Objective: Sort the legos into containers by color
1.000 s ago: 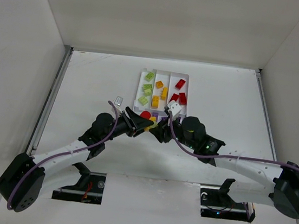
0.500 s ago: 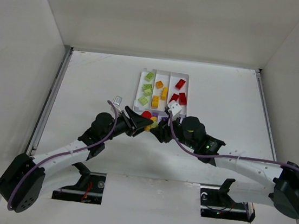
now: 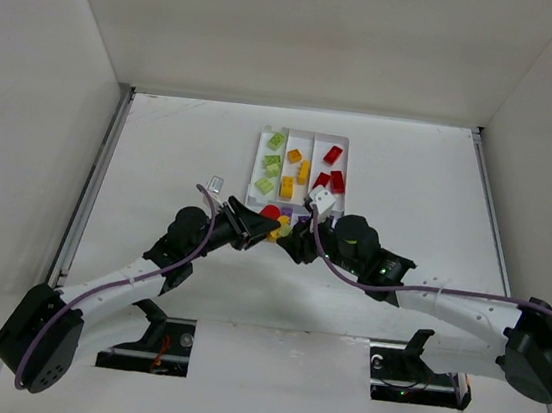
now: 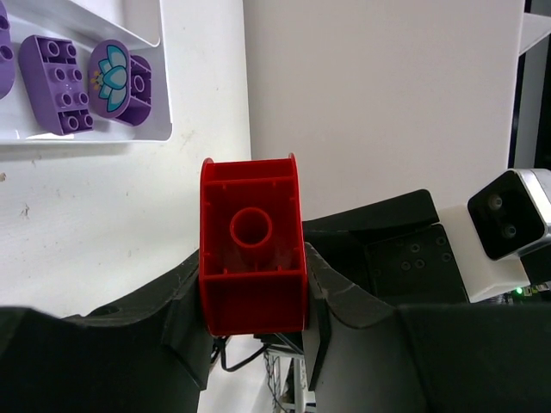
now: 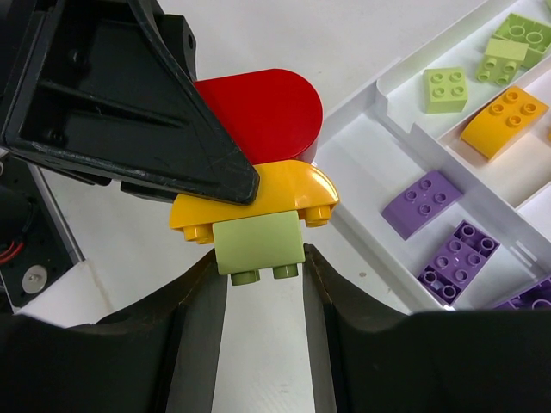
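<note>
A stack of three joined legos hangs between my grippers just off the near edge of the white tray (image 3: 348,165): a red brick (image 3: 269,211), a yellow-orange brick (image 3: 279,229) and a light green brick (image 5: 258,245). My left gripper (image 3: 253,226) is shut on the red brick (image 4: 254,258). My right gripper (image 3: 297,237) is shut on the green brick, with the yellow-orange brick (image 5: 258,202) and the red brick (image 5: 267,107) beyond it. The tray holds green, orange and red bricks in its three long sections and purple bricks (image 5: 422,202) in the crosswise one.
The tray's near wall (image 5: 379,172) lies just beyond the held stack. The left gripper's black finger (image 5: 129,103) fills the upper left of the right wrist view. White walls enclose the table on three sides.
The left wrist has shifted very slightly to the left. Both grippers keep their hold on the stack.
</note>
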`<state>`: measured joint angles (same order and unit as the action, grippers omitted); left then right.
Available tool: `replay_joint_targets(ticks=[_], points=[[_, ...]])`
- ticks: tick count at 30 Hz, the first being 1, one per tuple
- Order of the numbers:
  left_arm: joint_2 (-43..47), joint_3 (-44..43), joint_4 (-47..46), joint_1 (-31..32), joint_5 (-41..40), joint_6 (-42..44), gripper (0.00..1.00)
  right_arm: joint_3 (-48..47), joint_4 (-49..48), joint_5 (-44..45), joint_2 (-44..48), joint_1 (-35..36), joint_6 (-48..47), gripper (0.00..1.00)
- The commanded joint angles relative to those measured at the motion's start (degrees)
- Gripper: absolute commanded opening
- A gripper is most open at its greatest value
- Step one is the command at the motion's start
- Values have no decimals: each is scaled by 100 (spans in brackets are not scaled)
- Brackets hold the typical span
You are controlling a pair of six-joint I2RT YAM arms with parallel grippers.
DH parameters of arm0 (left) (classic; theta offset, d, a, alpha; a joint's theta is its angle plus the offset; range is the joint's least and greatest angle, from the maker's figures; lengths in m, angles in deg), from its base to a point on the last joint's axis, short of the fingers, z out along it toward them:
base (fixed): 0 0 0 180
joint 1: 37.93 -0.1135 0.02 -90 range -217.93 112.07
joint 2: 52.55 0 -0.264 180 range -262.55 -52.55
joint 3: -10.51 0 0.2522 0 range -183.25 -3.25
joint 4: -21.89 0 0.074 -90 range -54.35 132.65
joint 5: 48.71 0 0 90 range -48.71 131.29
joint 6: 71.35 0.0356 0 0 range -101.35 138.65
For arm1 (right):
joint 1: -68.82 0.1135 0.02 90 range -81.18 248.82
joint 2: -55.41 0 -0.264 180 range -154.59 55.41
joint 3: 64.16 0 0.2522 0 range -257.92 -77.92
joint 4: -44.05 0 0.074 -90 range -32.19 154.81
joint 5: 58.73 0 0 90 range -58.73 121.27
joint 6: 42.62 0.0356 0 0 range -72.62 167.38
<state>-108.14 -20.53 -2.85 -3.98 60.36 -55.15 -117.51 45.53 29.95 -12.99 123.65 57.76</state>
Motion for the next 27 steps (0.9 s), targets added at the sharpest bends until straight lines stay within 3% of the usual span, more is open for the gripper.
replay_joint_targets(ticks=[1, 15, 19, 27], points=[[250, -65, -211, -130, -17, 243, 21, -57, -144, 18, 11, -38, 88, 34], [805, -153, 642, -1150, -263, 990, 18, -171, -258, 79, -155, -284, 228, 34], [690, -83, 572, -1089, -465, 1096, 19, -697, -381, 44, -1058, -644, 360, 35], [761, 163, 554, -1378, -440, 1210, 21, -2840, 119, 650, -3309, -1005, 676, 37]])
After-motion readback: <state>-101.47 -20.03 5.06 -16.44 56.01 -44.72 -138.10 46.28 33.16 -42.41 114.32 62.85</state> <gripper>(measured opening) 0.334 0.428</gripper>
